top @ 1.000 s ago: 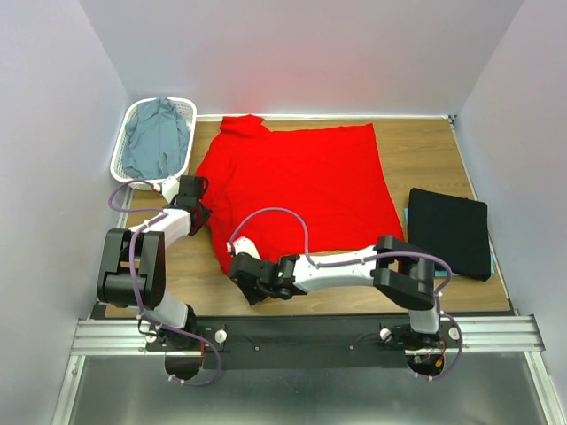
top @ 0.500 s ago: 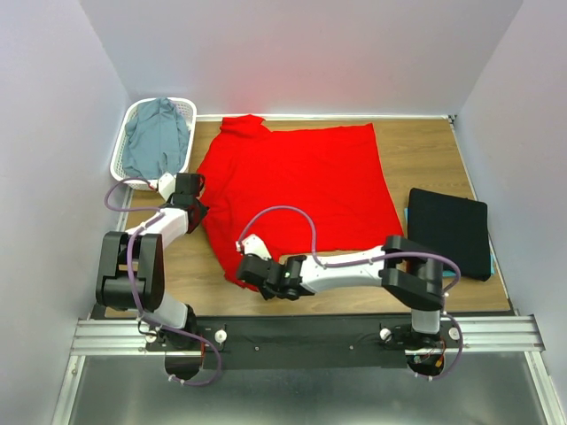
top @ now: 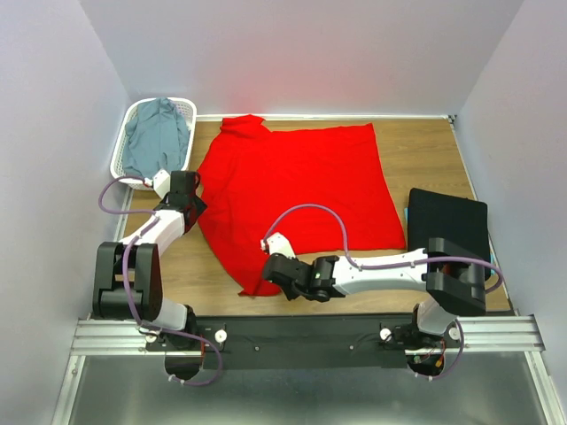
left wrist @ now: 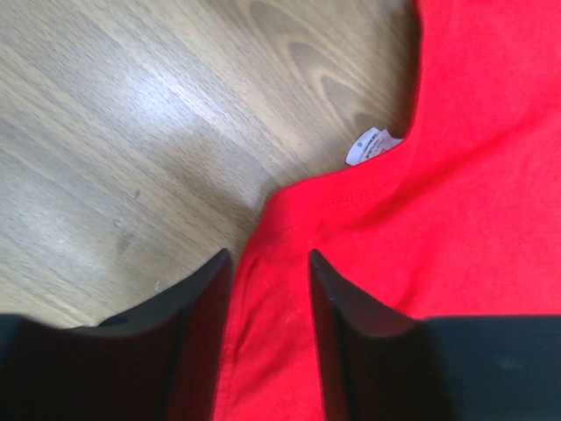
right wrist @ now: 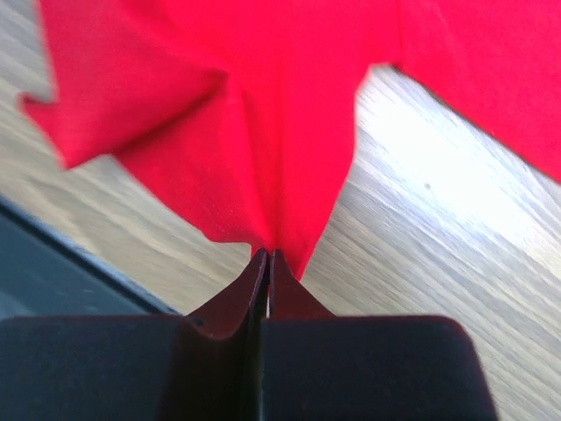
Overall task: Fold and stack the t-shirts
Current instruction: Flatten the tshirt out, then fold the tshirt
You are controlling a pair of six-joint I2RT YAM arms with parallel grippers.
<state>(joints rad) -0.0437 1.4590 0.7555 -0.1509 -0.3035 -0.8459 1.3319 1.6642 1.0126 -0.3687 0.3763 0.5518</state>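
Red t-shirt (top: 301, 177) spread flat, corner seemingly bunched

Parted left claw (left wrist: 268, 263), red t-shirt (left wrist: 465, 175) edge beneath

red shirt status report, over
Left tool open, astride red shirt edge. Right tool shut on its near corner. Folded black shirt at right, right arm partly blocking it.

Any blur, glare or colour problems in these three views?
Top external: sharp, but the red t-shirt is saturated and tints the back wall pink. Left wrist: crisp, pale sheen on the table. Right wrist: table and red t-shirt smeared; fingers sharp.
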